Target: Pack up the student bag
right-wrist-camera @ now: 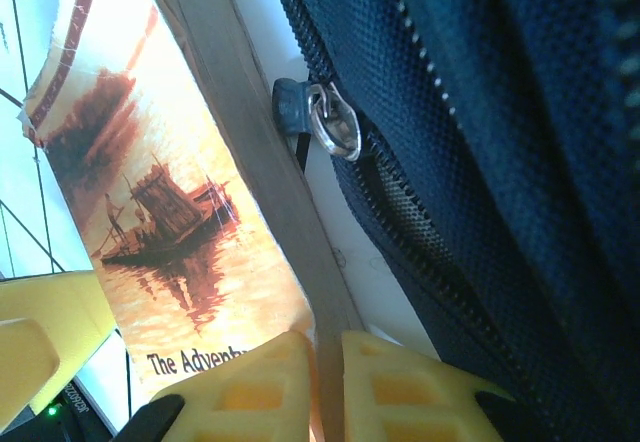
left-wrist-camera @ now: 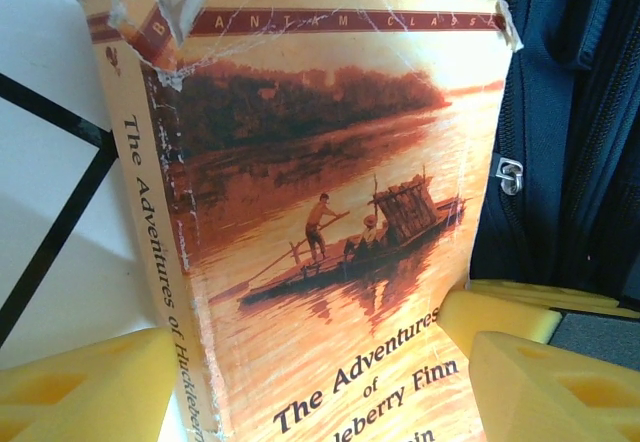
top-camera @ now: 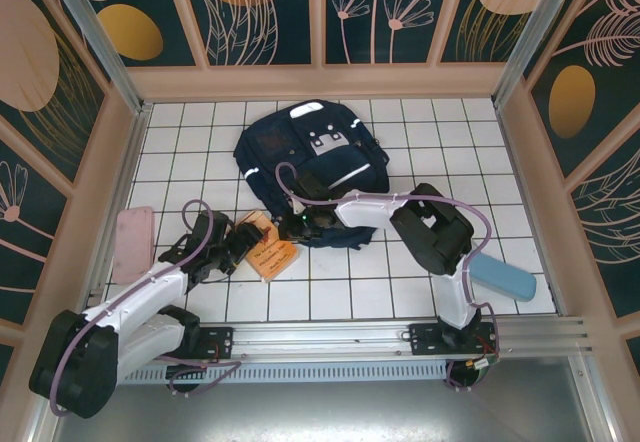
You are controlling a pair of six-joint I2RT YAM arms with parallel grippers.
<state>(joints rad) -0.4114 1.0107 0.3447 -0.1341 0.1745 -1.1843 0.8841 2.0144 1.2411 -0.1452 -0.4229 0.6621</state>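
The book [left-wrist-camera: 330, 232], grasped by the left gripper [left-wrist-camera: 300, 374] beside the student bag [top-camera: 318, 157], could be snagged on the clenched right gripper [right-wrist-camera: 326, 387].

Robot lab cell, tiled tabletop [top-camera: 340, 292], aluminium rail [top-camera: 330, 337] (floral wall panels [top-camera: 380, 12])
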